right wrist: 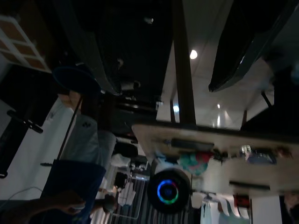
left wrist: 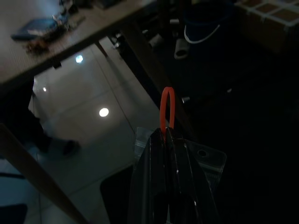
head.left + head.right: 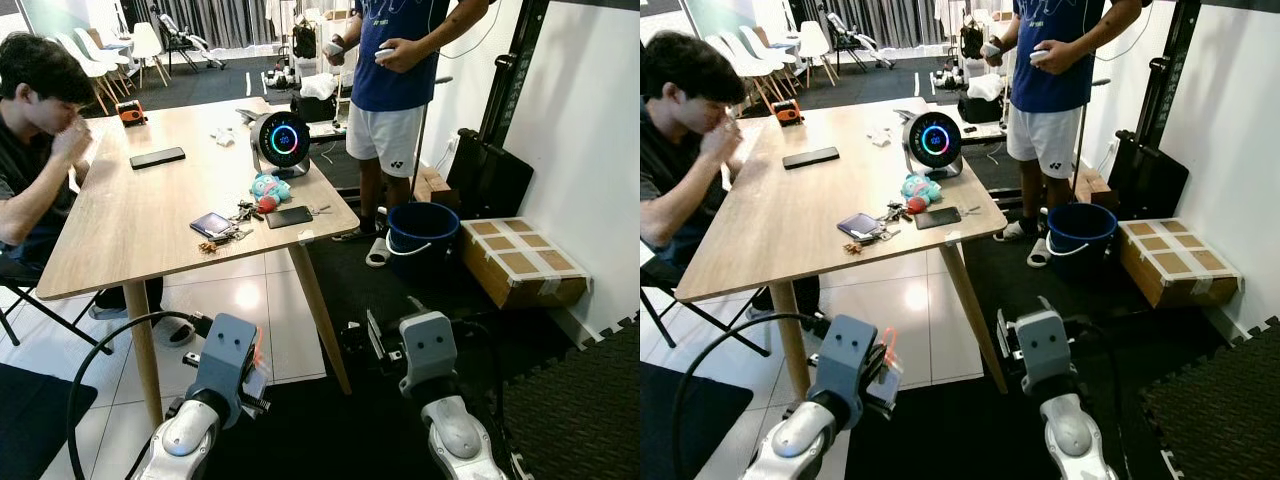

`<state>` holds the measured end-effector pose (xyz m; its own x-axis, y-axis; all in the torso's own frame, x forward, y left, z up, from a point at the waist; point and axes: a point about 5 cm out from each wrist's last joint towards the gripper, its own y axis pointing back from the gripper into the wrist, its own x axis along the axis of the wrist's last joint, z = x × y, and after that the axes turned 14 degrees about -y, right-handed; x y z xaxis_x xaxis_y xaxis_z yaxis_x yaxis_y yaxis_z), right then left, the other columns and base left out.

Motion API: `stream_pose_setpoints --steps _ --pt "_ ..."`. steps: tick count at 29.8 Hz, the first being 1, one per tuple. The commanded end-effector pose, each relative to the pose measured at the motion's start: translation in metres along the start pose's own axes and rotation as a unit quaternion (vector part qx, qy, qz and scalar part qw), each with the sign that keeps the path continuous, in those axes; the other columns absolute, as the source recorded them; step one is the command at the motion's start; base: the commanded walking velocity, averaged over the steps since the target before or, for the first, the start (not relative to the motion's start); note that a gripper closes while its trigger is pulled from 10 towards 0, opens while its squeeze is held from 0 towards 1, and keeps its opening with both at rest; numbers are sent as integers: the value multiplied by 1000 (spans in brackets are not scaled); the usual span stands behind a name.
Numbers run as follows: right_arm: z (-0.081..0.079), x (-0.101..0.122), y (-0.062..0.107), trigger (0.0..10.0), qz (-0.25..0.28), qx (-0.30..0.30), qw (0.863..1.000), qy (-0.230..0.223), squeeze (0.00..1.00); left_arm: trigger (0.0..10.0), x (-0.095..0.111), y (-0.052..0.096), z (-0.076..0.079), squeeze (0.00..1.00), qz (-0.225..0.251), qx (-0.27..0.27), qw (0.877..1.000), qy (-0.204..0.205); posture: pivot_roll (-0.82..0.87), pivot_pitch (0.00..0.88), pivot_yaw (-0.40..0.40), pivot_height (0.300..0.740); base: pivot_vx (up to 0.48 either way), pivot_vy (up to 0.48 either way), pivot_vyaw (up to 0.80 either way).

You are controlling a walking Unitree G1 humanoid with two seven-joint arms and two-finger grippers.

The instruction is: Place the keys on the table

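Left claw: I see my left claw [image 2: 167,135] pressed together on a clear plastic zip bag with an orange loop [image 2: 167,108] sticking out past the fingertips; it sits low, below the level of the surface and short of its near edge.
Keys: I cannot make out keys inside the bag (too dark in the wrist view); the bag [image 3: 887,372] shows beside the left wrist in the head views.
Surface: the long light wooden surface [image 3: 140,215] lies ahead of and above the left claw, its near corner leg between the two claws.
On the surface: ahead of the left claw, near the close edge, lie a small blue wallet [image 3: 211,224], a bunch of loose keys [image 3: 243,211], a black phone [image 3: 289,216] and a turquoise plush toy [image 3: 270,186]; farther back stands a round black speaker with a glowing ring [image 3: 283,139].
Right claw: my right claw [image 1: 163,56] is spread, fingers well apart, held low over the dark floor mat.
Beyond the right claw: a blue bucket [image 3: 422,232] and a brown cardboard box [image 3: 520,262].
People: one person sits at the surface's left side; another stands at its far right end.
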<state>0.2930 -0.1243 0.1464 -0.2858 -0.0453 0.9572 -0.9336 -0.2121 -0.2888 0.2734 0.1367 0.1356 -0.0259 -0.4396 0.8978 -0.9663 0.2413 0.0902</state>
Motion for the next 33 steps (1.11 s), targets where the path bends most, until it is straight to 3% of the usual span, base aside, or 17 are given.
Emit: stream_pose_setpoints --steps 1,13,26,33 --pt "-4 -2 1 10000 -11 5 1000 -8 0 10000 1 3 -8 0 -1 7 1000 -14 114 111 97 740 0 0 0" --pt "-13 -15 5 10000 -37 11 999 -4 0 10000 5 4 -11 0 4 -4 1000 -20 135 101 95 740 0 0 0" --pt "1 -8 -2 10000 -43 54 997 37 0 10000 15 -5 -9 0 25 46 995 80 67 91 -34 740 0 0 0" --pt "2 -7 -5 10000 -42 51 997 39 0 10000 16 -8 -9 0 28 50 994 94 62 80 -36 740 0 0 0"
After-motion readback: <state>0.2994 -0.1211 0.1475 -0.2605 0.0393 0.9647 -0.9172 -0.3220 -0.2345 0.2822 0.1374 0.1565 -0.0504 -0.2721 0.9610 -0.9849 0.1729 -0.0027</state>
